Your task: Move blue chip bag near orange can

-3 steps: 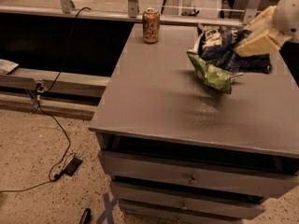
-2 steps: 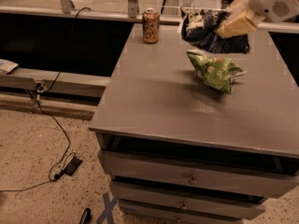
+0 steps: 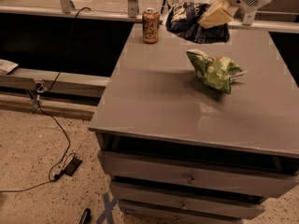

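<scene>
**Navy-blue chip bag held up beside an orange can**

Grey cabinet top (image 3: 154,101) seen from above, with drawers below. At its far edge the gripper (image 3: 206,21), with tan fingers on a white arm reaching in from the upper right, is clamped on the blue chip bag (image 3: 183,20), which looks raised off the surface. The orange can (image 3: 151,26) stands upright just left of the bag, not touching it. A crumpled green snack bag (image 3: 216,71) lies nearer the middle right. A black cable (image 3: 52,121) trails over the speckled floor.
</scene>
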### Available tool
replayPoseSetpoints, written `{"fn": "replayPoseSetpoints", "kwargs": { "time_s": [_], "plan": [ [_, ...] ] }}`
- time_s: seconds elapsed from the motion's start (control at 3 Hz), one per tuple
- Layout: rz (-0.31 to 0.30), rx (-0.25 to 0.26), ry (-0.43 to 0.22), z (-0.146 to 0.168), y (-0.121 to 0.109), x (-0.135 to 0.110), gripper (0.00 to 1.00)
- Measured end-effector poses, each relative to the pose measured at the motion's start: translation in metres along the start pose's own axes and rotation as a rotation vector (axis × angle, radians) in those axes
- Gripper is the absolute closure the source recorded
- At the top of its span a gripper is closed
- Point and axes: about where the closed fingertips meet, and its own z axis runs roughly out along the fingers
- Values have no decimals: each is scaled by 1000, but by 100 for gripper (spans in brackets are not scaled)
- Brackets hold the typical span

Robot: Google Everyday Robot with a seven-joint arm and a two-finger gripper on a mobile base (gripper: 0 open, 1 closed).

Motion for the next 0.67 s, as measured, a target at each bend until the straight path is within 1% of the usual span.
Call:
{"fn": "replayPoseSetpoints", "kwargs": {
  "time_s": [0.33, 0.67],
  "plan": [
    [-6, 47, -17, 12, -16, 0, 100],
    [-22, 122, -51, 32, -52, 14, 100]
  ]
}}
